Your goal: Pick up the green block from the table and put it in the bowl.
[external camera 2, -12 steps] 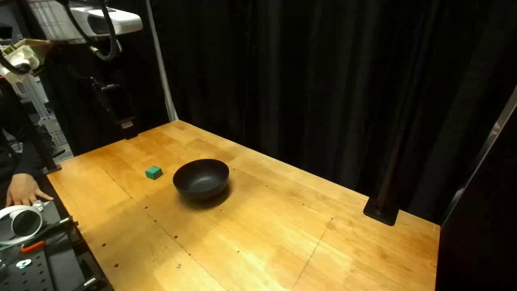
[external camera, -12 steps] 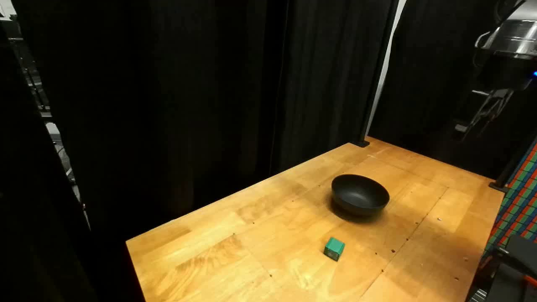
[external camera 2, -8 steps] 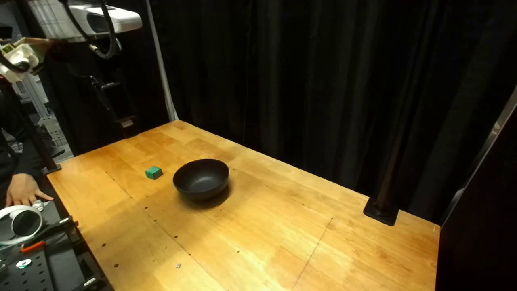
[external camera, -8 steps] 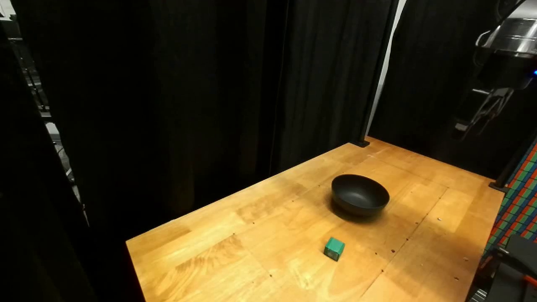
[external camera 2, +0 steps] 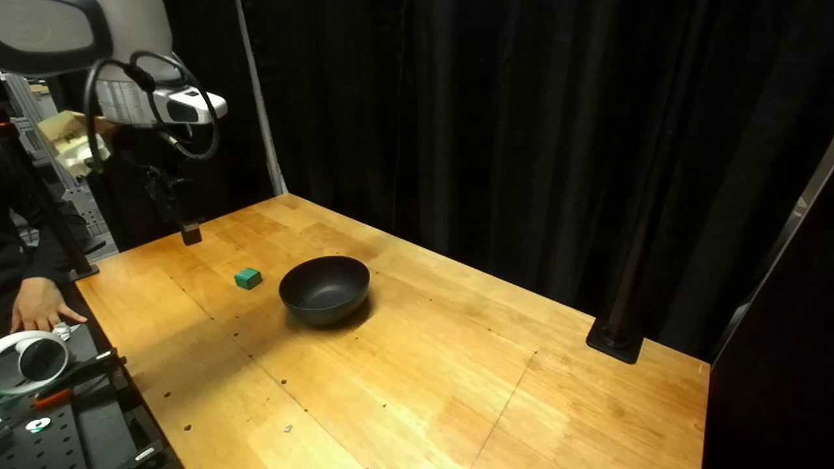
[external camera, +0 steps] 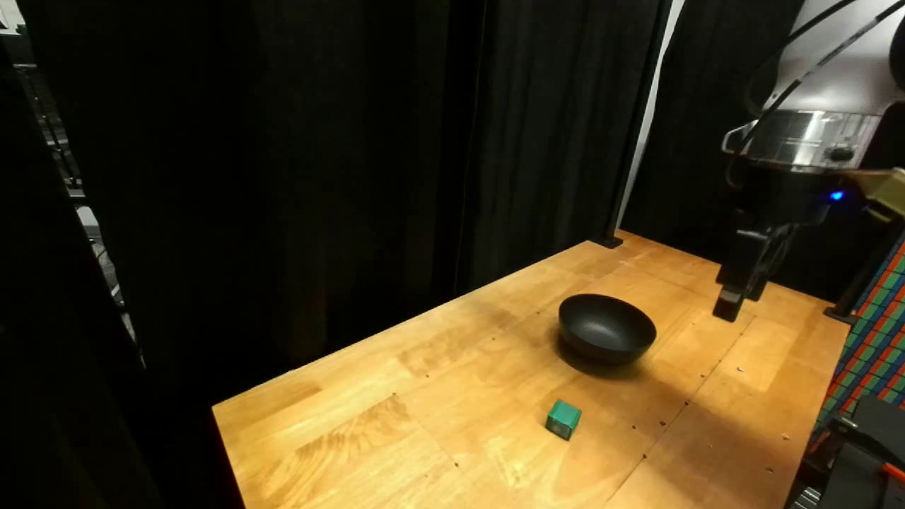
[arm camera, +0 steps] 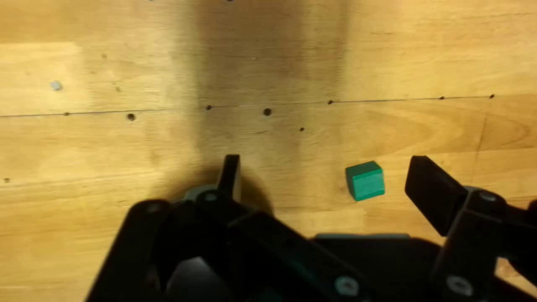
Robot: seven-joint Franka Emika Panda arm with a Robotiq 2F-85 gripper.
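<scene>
Clearly, we see the jaws have come lower toward the wooden counter [external camera 2: 449, 365], parted and holding nothing; the green cube [external camera 2: 247, 279] still rests there, near but outside the black bowl [external camera 2: 324, 290], so we judge the approach begun, the grasp yet to come.

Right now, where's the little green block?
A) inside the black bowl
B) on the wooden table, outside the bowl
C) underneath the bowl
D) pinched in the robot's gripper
B: both exterior views show the green block sitting on the table, with wood visible between it and the black bowl.
</scene>
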